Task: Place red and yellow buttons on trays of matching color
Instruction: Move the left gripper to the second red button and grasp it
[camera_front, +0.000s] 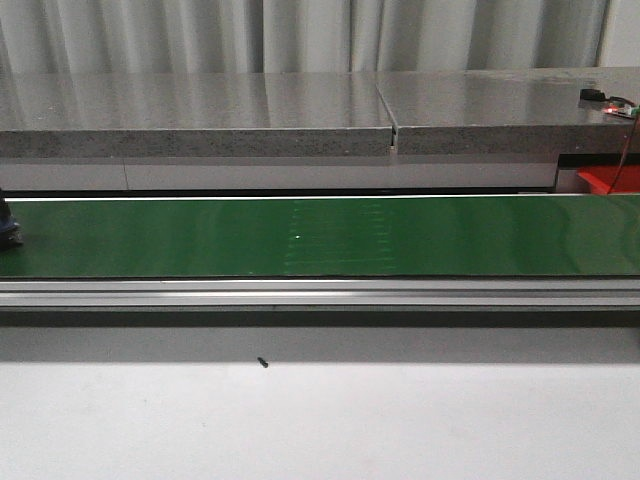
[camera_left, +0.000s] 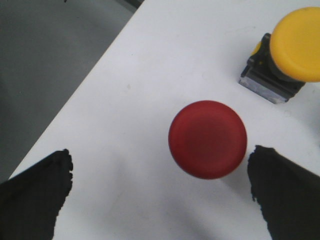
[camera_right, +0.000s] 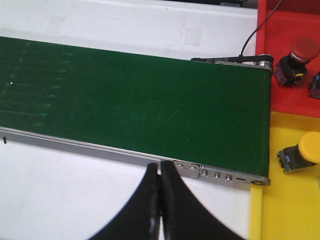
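Red button (camera_left: 207, 138) upright on white table (camera_left: 150, 75), between the spread fingers of the left claw (camera_left: 165, 195), untouched. Probably light, rigid plastic with a slick domed cap; best gripped under the cap at the body. Right claw (camera_right: 160, 200) pinched together, empty.

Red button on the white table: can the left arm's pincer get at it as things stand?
Probably yes. The left pincer is open, its fingers straddling the red button from above with nothing between. The yellow button stands apart, clear of the fingers.
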